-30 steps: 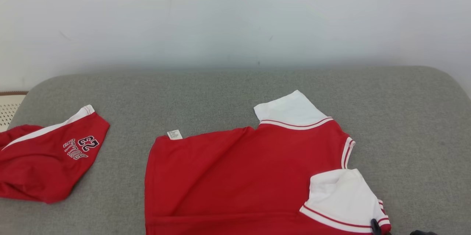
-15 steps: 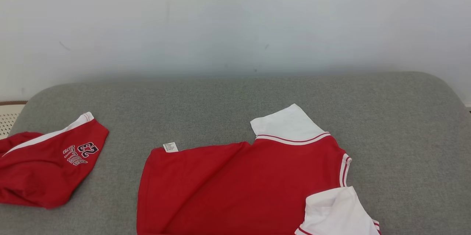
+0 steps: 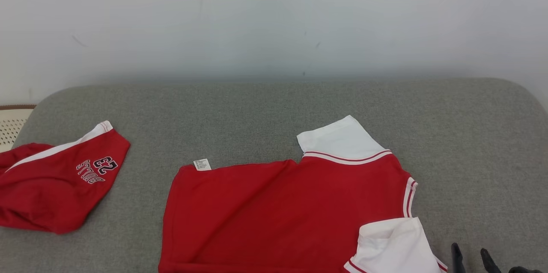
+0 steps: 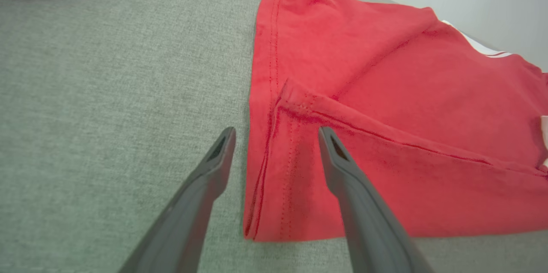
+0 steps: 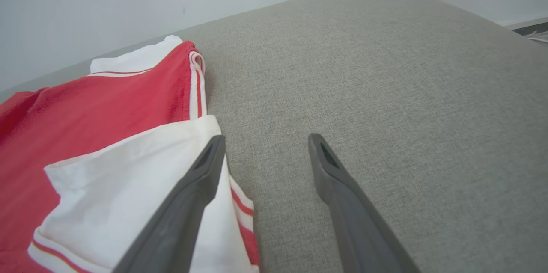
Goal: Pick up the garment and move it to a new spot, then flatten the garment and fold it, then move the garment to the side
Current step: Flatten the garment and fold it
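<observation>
A: Nearest the robot?
B: Left pincer, released, straddles the hem. Right pincer, released, is just beside the white sleeve.
A: And the garment?
B: Flat on the grey cushion, long axis crosswise, hem leftward, sleeves rightward.

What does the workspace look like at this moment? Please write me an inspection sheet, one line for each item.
Surface: grey padded top, flat, fabric-covered.
Job's things: red shirt lies mid-surface; near sleeve, white, is folded onto the body; a fold runs along the near edge.
Clutter: second red garment marked 23, at the left, apart from the shirt.
Grippers: left gripper open, one finger over the shirt, one over the surface; right gripper open beside the near sleeve; neither holds cloth.
Cables: a pale one at the far right, beyond the padded top.
Surroundings: pale wall behind; woven object far left.
</observation>
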`<state>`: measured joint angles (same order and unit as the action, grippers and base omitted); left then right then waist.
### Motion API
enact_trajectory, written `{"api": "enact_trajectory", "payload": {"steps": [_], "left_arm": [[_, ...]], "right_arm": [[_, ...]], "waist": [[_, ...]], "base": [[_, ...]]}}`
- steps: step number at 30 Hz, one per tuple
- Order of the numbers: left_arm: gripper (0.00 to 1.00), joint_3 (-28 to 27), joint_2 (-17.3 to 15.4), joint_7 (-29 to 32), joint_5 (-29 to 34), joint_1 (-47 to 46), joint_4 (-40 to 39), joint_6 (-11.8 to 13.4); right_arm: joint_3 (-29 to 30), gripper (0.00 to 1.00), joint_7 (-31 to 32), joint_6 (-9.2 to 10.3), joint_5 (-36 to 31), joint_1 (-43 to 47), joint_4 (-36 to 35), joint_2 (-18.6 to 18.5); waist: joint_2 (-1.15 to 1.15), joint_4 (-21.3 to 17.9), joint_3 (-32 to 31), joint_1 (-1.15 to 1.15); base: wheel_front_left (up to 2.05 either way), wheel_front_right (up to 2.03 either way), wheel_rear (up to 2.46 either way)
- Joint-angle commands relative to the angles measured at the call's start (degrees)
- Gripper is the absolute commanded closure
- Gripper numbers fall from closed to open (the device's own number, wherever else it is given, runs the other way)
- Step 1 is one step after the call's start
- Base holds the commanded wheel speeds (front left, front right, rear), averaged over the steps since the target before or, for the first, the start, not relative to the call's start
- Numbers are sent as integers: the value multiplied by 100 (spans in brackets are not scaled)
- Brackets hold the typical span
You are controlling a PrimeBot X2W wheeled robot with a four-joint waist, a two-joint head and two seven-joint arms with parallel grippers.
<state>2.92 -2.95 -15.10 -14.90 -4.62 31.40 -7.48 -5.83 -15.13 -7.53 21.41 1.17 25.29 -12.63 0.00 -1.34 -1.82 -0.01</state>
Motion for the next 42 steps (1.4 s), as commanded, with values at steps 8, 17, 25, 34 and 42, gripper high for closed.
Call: {"api": "enact_trajectory", "payload": {"steps": [8, 17, 25, 34, 42], "left_arm": [[0, -113, 3, -6, 136, -634, -240, 2], [0, -100, -102, -7, 341, -2201, 463, 2], [0, -225, -280, -6, 621, -3101, 1206, 159], [0, -216, -337, -7, 765, -3504, 1925, 219], [0, -245, -301, -6, 802, -3656, 2042, 269]], "right_arm": [[54, 0, -1, 8, -308, -570, -251, 19], [-469, 0, -1, 8, -289, -1312, -205, 134], [-603, 0, -1, 8, -217, -1507, -127, 176], [-537, 0, -1, 8, -200, -1571, -154, 148], [-560, 0, -1, 8, -226, -1609, -148, 178]], "waist": [[0, 28, 279, 1], [0, -64, 929, 1], [0, -238, 1337, 1], [0, -414, 1535, 1], [0, -431, 1566, 1]], "base": [[0, 0, 0], [0, 0, 0], [0, 0, 0], [0, 0, 0], [0, 0, 0]]}}
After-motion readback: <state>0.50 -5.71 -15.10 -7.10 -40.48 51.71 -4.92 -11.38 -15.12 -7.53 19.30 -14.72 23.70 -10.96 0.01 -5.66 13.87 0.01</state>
